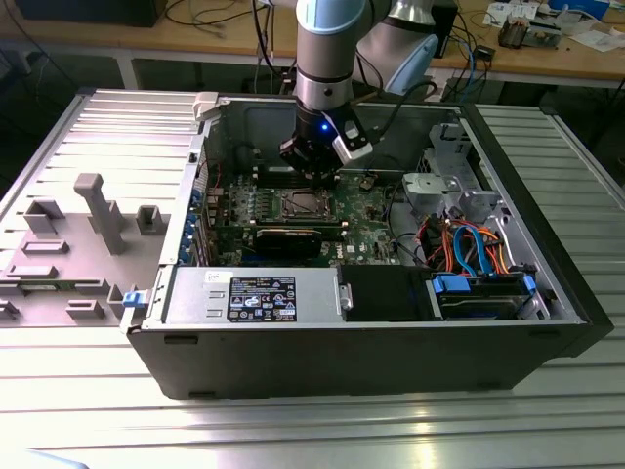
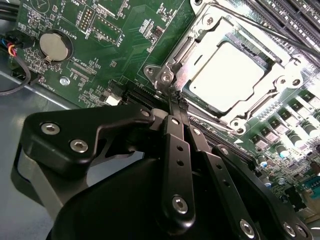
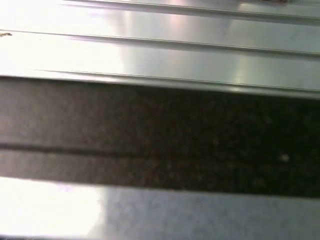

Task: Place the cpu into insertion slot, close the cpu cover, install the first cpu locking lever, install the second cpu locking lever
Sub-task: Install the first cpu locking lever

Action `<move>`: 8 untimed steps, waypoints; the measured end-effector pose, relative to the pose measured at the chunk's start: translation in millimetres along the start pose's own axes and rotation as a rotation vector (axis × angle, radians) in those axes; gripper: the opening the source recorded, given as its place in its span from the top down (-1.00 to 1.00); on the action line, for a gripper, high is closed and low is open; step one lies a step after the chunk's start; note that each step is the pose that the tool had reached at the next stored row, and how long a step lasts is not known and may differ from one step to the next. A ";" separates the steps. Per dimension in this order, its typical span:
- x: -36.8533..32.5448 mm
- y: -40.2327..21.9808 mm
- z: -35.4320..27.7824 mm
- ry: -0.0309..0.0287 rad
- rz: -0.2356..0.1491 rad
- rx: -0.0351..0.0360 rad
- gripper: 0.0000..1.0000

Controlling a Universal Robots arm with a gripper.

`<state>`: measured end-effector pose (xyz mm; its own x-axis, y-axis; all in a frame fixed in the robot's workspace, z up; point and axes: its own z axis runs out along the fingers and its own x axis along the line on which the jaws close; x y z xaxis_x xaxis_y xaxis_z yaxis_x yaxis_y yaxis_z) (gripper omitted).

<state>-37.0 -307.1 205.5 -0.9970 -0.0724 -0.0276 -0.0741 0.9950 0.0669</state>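
The cpu (image 2: 227, 75) lies flat in the insertion slot (image 1: 301, 203), its pale metal top showing through the window of the cpu cover (image 2: 202, 30), which is down over it. A thin locking lever rod (image 2: 265, 27) runs along one side of the socket. Another lever's bent end (image 2: 165, 77) sits at the socket's corner. My gripper (image 2: 176, 100) is shut, its black fingers (image 2: 175, 145) pressed together with their tips right at that bent end. In the exterior view the gripper (image 1: 314, 171) hangs inside the open computer case, just above the socket.
A coin battery (image 2: 54, 47) and memory slots (image 2: 292, 22) flank the socket. A black graphics card (image 1: 293, 239), the power supply (image 1: 254, 293) and a drive cage with blue cables (image 1: 469, 249) crowd the case. A grey fixture (image 1: 98, 210) stands on the ribbed metal table (image 3: 160, 30).
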 end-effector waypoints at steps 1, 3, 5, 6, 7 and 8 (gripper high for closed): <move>0.0 0.2 0.3 0.0003 0.000 0.0037 0.79; -0.2 0.6 0.6 0.0008 0.000 0.0084 0.79; -0.4 1.1 1.0 0.0011 0.000 0.0129 0.79; -0.5 1.3 1.2 0.0014 0.000 0.0153 0.79; -0.6 1.5 1.4 0.0015 0.000 0.0176 0.79; -0.7 1.6 1.7 0.0016 0.000 0.0195 0.79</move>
<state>-36.4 -305.3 203.9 -0.9970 -0.0728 -0.0260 -0.0739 0.9961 0.0474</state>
